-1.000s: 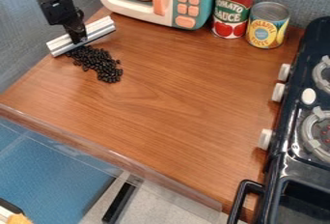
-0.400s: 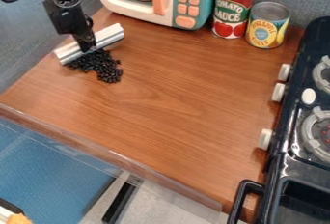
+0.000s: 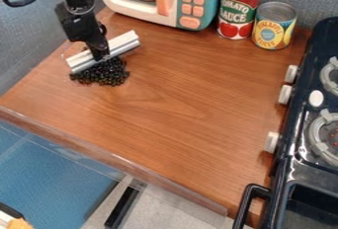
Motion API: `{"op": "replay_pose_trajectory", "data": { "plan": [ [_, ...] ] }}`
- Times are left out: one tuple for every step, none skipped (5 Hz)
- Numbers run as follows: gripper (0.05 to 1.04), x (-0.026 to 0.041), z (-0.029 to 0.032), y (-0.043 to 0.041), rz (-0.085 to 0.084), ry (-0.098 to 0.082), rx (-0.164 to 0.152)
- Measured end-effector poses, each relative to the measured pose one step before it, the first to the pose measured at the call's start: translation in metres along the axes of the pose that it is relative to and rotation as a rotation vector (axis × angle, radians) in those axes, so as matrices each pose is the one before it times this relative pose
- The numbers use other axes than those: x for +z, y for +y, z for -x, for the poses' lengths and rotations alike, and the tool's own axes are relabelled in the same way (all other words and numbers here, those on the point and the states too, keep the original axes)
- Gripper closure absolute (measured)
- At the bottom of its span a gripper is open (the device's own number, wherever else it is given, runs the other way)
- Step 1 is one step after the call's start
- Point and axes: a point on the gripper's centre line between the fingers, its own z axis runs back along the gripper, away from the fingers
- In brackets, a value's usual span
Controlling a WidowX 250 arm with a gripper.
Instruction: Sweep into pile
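At upper left of the surface (image 3: 182, 107), black beans (image 3: 104, 78) are bunched right against the near-side edge of a silver bar (image 3: 125, 44). The bar is laid slantwise, lower left to upper right, and is pinched by the gripper's fingers (image 3: 100, 54) near its middle; the fingers are closed on it.

Step in hand: sweeping stroke, judged well along. One compact heap is mostly formed, with its near edge ragged and a small spill near the bar's left end.

Next: bar to be kept low and flat, short slow push toward the near side, then bar to be lifted clear and re-angled so the ragged side is tucked in. Risk: beans could be ridden over or rolled round the bar's ends if it is tilted or pushed too hard.

Labels: print is carried by both cans at the back. On the red can (image 3: 236, 24), pale lettering is set on a dark green band over red tomato art. On the yellow-and-blue can (image 3: 272, 34), lettering is wrapped round a circular emblem.
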Motion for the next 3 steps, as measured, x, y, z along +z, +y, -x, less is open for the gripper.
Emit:
{"op": "replay_pose_trajectory", "data": {
  "plan": [
    [0.753, 0.00312, 0.00418, 0.01557, -0.0121, 0.0011, -0.0143],
    [0.753, 0.0008, 0.002, 0.01105, -0.0054, 0.005, -0.013],
    [0.753, 0.00293, 0.00396, 0.01304, -0.0099, 0.0031, -0.0136]
  ]
}}
